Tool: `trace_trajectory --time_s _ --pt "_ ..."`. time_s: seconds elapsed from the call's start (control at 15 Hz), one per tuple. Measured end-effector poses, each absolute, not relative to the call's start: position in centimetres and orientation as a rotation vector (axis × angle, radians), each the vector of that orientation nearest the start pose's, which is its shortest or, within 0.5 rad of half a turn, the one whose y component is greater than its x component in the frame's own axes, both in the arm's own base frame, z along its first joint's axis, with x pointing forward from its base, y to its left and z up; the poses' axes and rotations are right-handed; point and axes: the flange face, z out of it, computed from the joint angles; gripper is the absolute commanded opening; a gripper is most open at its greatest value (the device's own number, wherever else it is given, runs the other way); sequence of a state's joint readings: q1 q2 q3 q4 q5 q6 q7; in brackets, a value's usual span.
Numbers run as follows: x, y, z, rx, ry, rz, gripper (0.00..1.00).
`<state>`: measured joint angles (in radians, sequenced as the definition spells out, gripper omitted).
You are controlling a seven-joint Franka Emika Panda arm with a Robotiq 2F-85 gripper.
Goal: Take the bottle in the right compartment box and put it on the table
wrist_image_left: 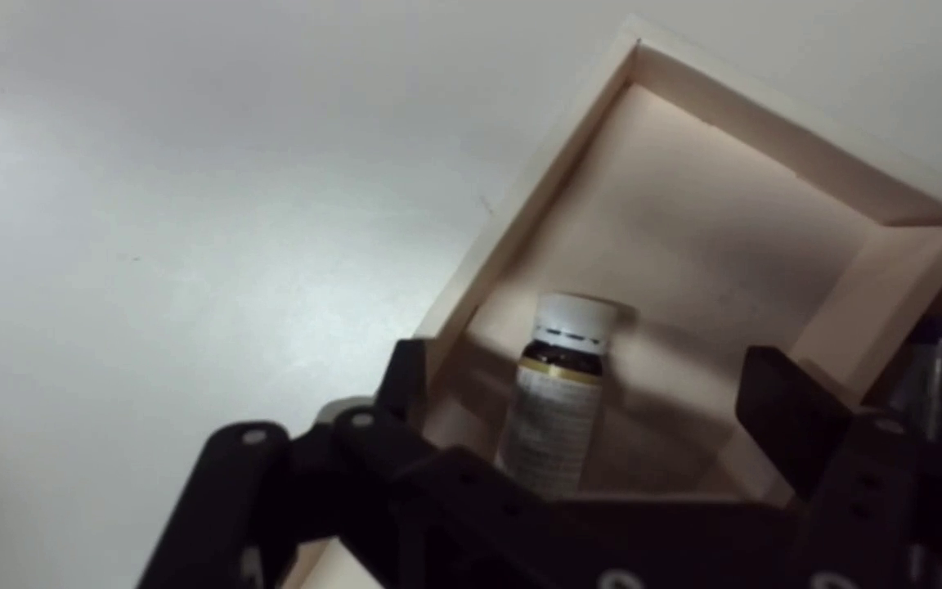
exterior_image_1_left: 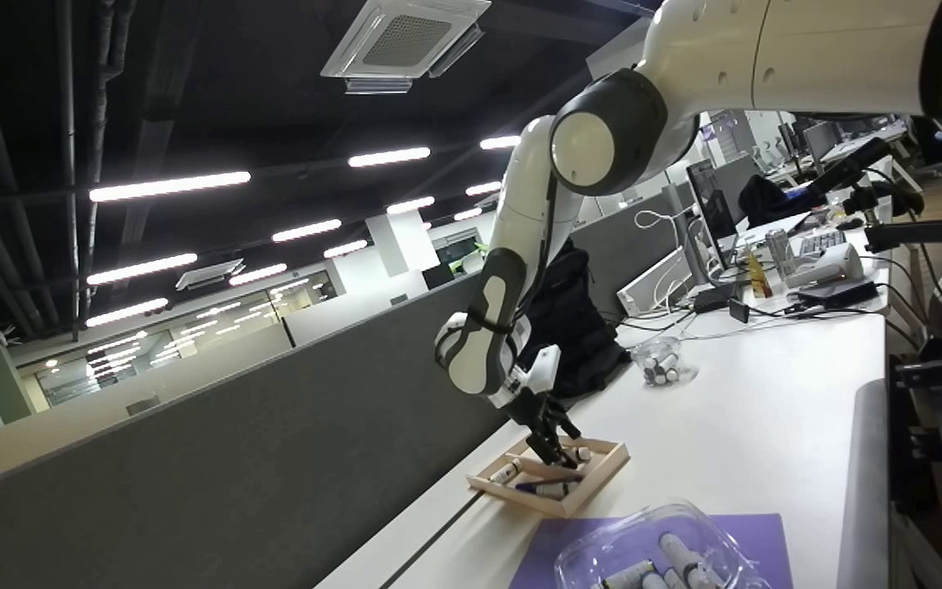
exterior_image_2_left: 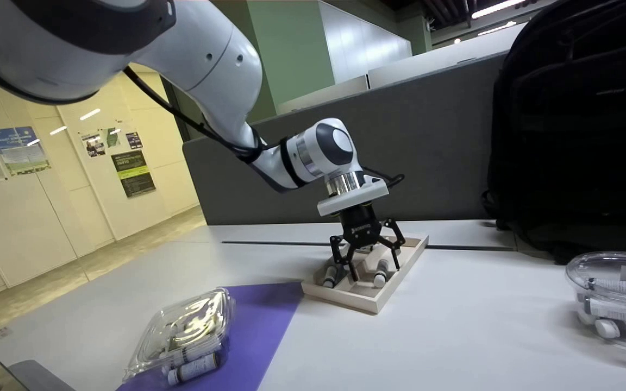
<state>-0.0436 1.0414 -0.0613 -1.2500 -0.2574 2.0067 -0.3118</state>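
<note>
The bottle (wrist_image_left: 557, 417), with a white cap, dark neck and gold-edged label, lies in a section of the compartment box (wrist_image_left: 839, 155) in the wrist view. It also shows in an exterior view (exterior_image_2_left: 381, 273). The light-wood box stands on the white table (exterior_image_1_left: 773, 409) and appears in both exterior views (exterior_image_1_left: 606, 473) (exterior_image_2_left: 340, 296). My gripper (wrist_image_left: 585, 368) is open, pointing down over this section, one finger on each side of the bottle. The bottle is nearer the finger at left, apart from both fingertips. Its lower end is hidden by the gripper.
Other bottles (exterior_image_1_left: 507, 472) (exterior_image_2_left: 330, 276) lie in the box's other sections. A purple mat (exterior_image_2_left: 277, 312) with a clear container (exterior_image_2_left: 182, 331) of bottles lies near the box. A round clear tub (exterior_image_2_left: 614, 312) of bottles, a black backpack (exterior_image_2_left: 579, 136) and a grey partition (exterior_image_2_left: 427, 157) stand around.
</note>
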Motion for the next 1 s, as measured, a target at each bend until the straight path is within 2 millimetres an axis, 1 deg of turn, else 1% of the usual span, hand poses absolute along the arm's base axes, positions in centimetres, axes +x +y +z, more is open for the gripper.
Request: trace_trajectory --time_s 0.2,0.33,0.6,0.87,1.0 --pt "71.2 -8.0 10.7 -3.249 -0.616 0.545 0.45" --pt "71.3 -8.0 10.6 -3.249 -0.618 0.543 0.33" --pt "71.5 -7.9 10.4 -3.25 -0.62 0.542 0.05" --pt "71.8 -7.8 10.7 -3.248 -0.65 0.517 0.07" --pt "72.0 -7.4 11.5 -3.246 -0.694 0.465 0.07"
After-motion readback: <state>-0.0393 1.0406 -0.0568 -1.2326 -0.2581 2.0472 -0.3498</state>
